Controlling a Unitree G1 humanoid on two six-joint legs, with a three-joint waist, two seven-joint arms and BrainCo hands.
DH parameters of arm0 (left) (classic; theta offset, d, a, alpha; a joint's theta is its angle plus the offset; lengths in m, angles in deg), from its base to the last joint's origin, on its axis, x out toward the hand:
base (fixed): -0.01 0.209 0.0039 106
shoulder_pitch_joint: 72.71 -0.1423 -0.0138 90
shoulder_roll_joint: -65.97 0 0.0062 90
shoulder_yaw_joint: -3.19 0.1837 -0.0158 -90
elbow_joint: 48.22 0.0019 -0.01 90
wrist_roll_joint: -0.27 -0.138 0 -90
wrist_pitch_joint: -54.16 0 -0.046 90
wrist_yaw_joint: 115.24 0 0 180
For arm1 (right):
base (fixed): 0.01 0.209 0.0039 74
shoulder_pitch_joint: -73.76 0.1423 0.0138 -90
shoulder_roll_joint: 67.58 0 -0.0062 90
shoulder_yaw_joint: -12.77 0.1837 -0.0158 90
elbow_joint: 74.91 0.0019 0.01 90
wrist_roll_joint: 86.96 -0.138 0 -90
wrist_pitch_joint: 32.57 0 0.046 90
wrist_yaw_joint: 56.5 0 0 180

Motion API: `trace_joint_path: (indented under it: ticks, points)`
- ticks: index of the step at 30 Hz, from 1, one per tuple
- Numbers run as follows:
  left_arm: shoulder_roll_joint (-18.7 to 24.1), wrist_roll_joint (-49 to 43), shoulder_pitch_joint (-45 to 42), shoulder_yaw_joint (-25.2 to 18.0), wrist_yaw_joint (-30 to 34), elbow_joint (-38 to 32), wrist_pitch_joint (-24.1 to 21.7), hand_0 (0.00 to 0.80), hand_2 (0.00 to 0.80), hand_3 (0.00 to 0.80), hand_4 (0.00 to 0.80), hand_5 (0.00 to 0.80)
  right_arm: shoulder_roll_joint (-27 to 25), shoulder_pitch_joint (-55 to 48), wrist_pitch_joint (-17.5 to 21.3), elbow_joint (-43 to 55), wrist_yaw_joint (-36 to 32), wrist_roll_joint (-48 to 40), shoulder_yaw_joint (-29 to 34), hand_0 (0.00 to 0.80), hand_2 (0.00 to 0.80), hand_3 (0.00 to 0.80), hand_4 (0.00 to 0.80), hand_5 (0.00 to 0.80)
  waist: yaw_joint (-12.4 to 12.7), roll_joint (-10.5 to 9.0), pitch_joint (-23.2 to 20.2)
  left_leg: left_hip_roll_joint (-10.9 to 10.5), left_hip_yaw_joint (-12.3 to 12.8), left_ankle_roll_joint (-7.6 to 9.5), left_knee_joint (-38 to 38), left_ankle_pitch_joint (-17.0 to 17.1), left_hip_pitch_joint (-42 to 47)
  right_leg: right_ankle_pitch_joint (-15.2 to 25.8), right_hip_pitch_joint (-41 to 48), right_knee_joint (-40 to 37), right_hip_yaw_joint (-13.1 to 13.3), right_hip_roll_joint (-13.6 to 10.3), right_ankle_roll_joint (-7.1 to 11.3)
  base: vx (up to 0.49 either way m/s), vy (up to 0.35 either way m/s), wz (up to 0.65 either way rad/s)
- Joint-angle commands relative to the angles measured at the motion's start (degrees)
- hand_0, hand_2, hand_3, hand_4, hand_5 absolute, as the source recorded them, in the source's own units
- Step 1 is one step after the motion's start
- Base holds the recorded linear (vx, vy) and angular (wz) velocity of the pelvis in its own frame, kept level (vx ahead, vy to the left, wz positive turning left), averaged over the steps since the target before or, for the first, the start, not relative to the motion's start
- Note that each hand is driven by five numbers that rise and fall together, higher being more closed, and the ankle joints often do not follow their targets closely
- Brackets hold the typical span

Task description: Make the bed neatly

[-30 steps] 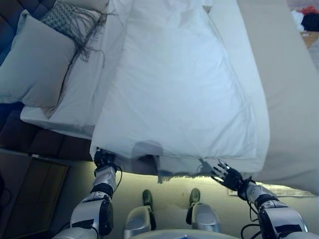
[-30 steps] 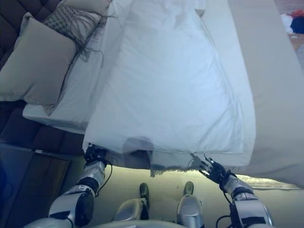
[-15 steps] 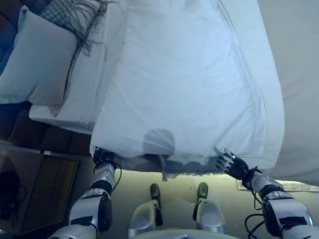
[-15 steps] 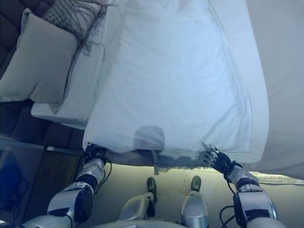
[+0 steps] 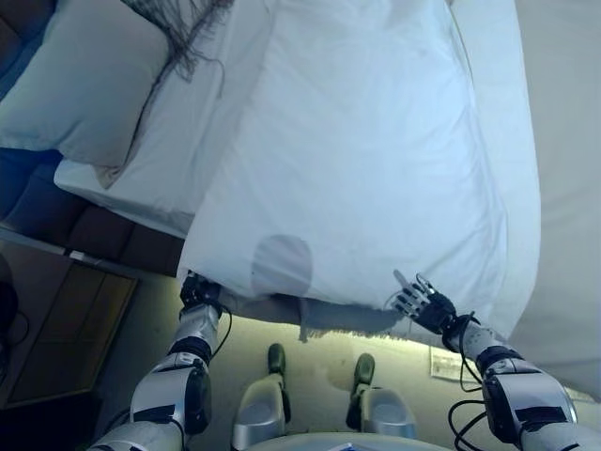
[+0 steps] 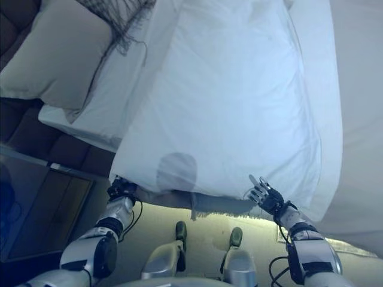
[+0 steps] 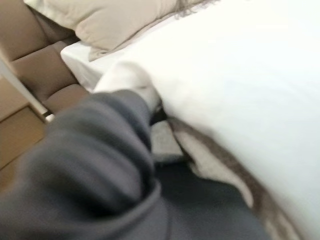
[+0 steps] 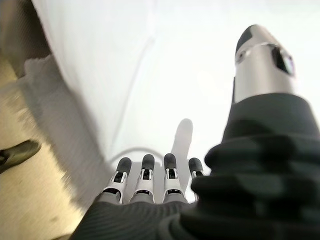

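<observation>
A white duvet [image 5: 357, 160] lies lengthwise over the bed, and its near edge hangs just over the bed's side in front of me. My left hand [image 5: 197, 291] sits at the duvet's near left corner, where bunched white cloth [image 7: 127, 82] covers its fingers. My right hand [image 5: 418, 303] is open at the duvet's near right edge, fingers straight and spread. Its fingertips [image 8: 145, 162] reach the white cloth [image 8: 150, 75]. A grey fringed blanket edge [image 5: 343, 319] shows under the duvet between my hands.
A beige pillow [image 5: 89, 80] lies at the head end on the left, with a dark fringed throw [image 5: 183, 28] beside it. A white sheet [image 5: 141, 178] is bare left of the duvet. A pale bedspread [image 5: 563, 141] covers the right side. A dark tufted headboard [image 5: 38, 202] and a wooden bedside surface [image 5: 66, 319] stand at the left.
The camera has shifted. My right hand has moved a little at the duvet's near right edge, fingers spread. My left hand stays at the near left corner.
</observation>
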Motion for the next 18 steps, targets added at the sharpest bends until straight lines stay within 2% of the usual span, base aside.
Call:
trace_joint_path:
  ticks: [1, 9, 18]
  points:
    - [10.22, -1.56, -11.88, -9.34, 3.1, 3.65, -3.93, 0.8, 0.8, 0.8, 0.8, 0.8, 3.39, -3.82, 1.12, -0.83, -0.8, -1.02, 2.82, 0.0, 0.0, 0.0, 0.0, 0.0, 6.82, -4.67, -5.73, -4.81, -0.63, 2.68, 3.08, -4.81, 1.06, 0.52, -3.88, 6.99, 4.79, -6.56, 4.02, 0.154, 0.023, 0.07]
    - [10.22, -8.92, -19.7, -13.36, 1.49, 6.04, -0.91, 0.8, 0.8, 0.8, 0.8, 0.8, 5.03, -9.5, 1.68, -1.17, -0.74, 1.01, 5.3, 0.0, 0.0, 0.0, 0.0, 0.0, 8.18, -4.3, -7.08, -4.91, -0.76, 3.55, 3.78, -6.14, 3.61, -0.31, -1.48, 7.99, 4.31, -7.08, 4.25, 0.122, 0.017, 0.02]
    - [8.51, -9.8, -19.95, -12.03, 1.31, 5.11, 2.01, 0.8, 0.8, 0.8, 0.8, 0.8, 5.43, -8.36, 2.8, -0.97, -0.99, -0.16, 5.15, 0.0, 0.0, 0.0, 0.0, 0.0, 8.16, -3.89, -3.66, -5.17, -0.32, 3.8, 5.31, -6.1, 1.01, 0.27, -3.64, 8.53, 5.12, -7.99, 5.01, -0.041, -0.003, -0.03]
